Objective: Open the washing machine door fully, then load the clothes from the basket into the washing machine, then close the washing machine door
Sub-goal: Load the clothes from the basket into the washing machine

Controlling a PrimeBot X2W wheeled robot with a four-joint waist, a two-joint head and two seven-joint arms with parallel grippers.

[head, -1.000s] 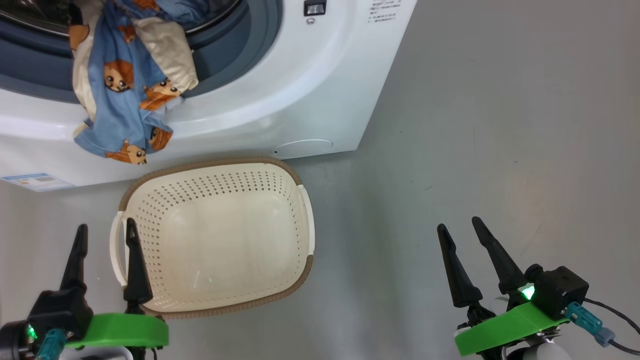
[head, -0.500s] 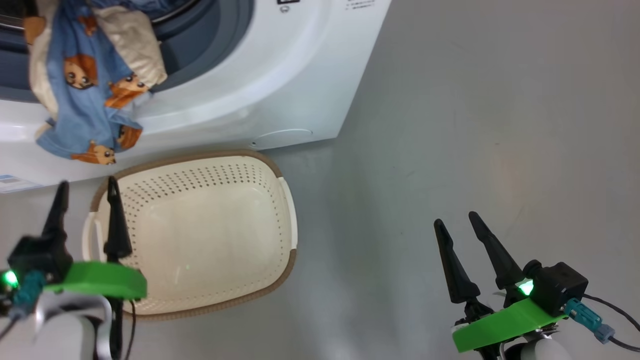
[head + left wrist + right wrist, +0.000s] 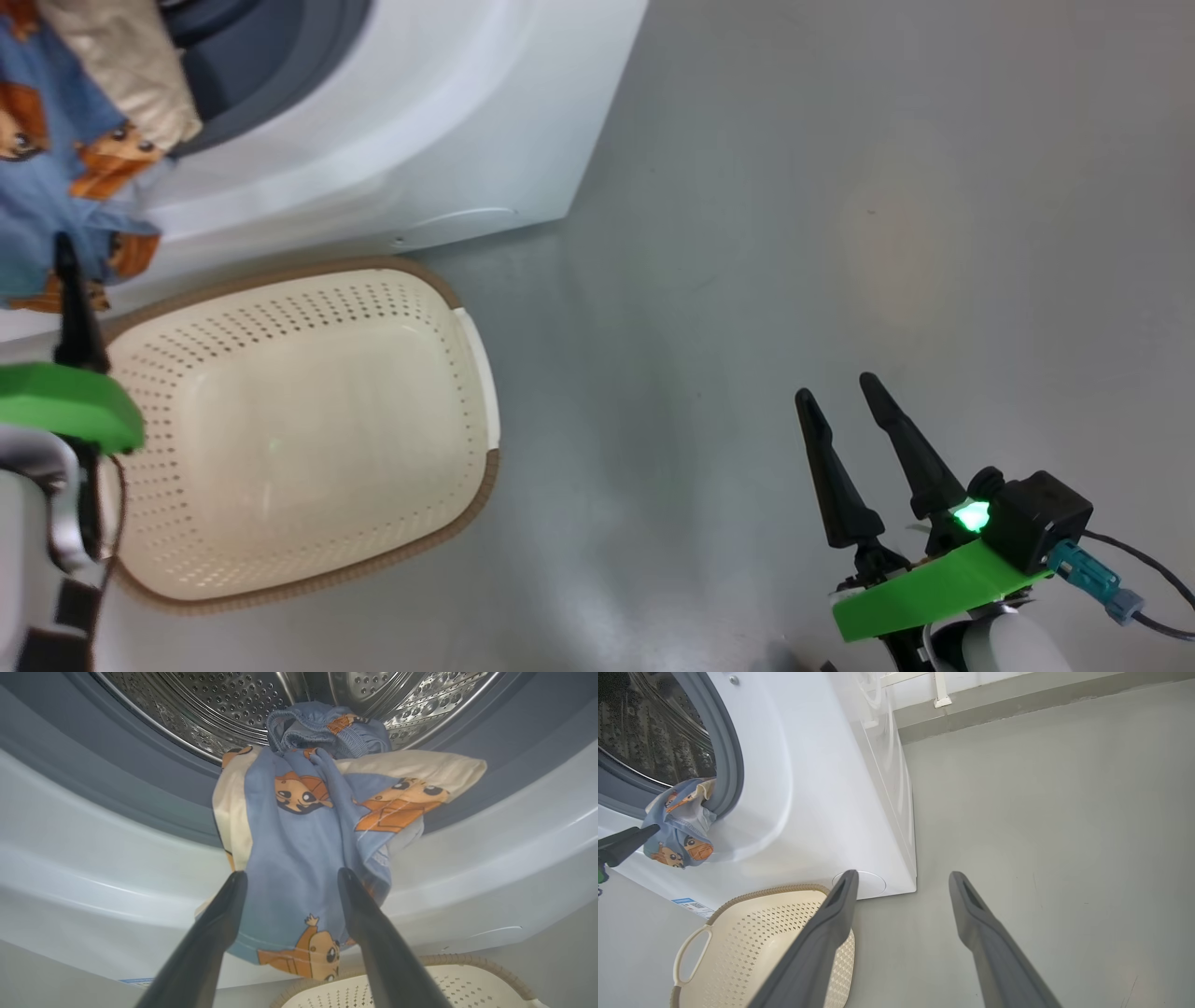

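**Item: the clothes (image 3: 299, 858), half loaded, draped over the lower lip of the washing machine (image 3: 420, 140) opening.**

Soft bear-print bundle, judged light and limp. The upper part lies in the drum (image 3: 224, 709); the lower flap hangs down the machine's white front, above the basket (image 3: 280, 317) standing at the machine's base. Likely to slump outward unless lifted. Suggested hold: the flap's thick folded middle, pinched through several layers, then carried up and in. Left gripper (image 3: 290, 873): fingers spread wide, aimed at the flap in front of the machine, gripping nothing; contact cannot be told. Right gripper (image 3: 836, 385): fingers apart, holding nothing, over the floor well to the machine's side.
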